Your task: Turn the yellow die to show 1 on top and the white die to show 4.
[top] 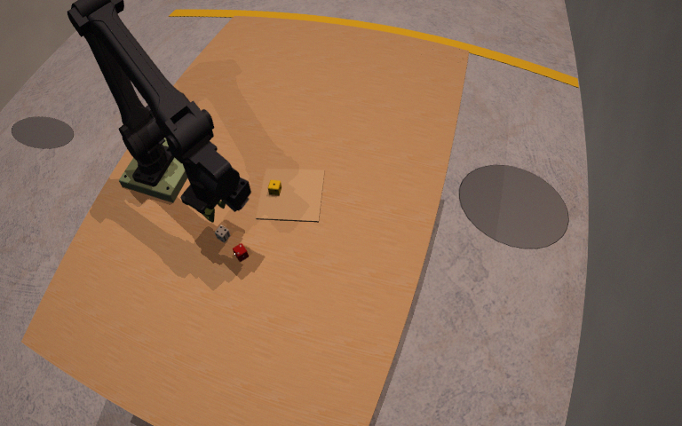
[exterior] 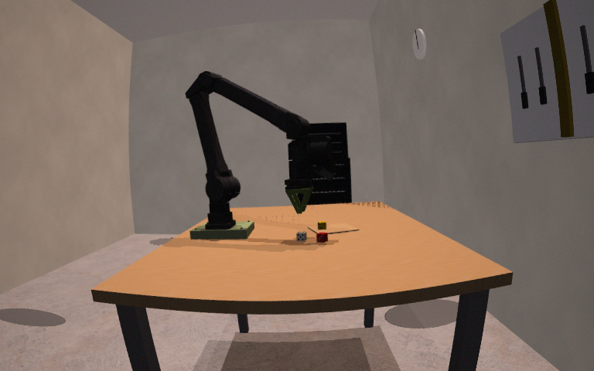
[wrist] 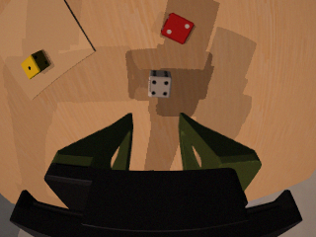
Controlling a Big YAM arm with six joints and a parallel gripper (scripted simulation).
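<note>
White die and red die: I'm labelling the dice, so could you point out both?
white die (top: pixel 222 232) (exterior: pixel 301 236) (wrist: pixel 159 85): top, exterior, wrist; its body
red die (top: pixel 241 252) (exterior: pixel 322 236) (wrist: pixel 178 29): top, exterior, wrist; its body

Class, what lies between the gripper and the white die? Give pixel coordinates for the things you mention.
Nothing: the wrist view shows only bare tabletop between the open gripper (top: pixel 216 210) (exterior: pixel 299 212) (wrist: pixel 156 115) and white die (top: pixel 222 232) (exterior: pixel 301 236) (wrist: pixel 159 84).
</note>
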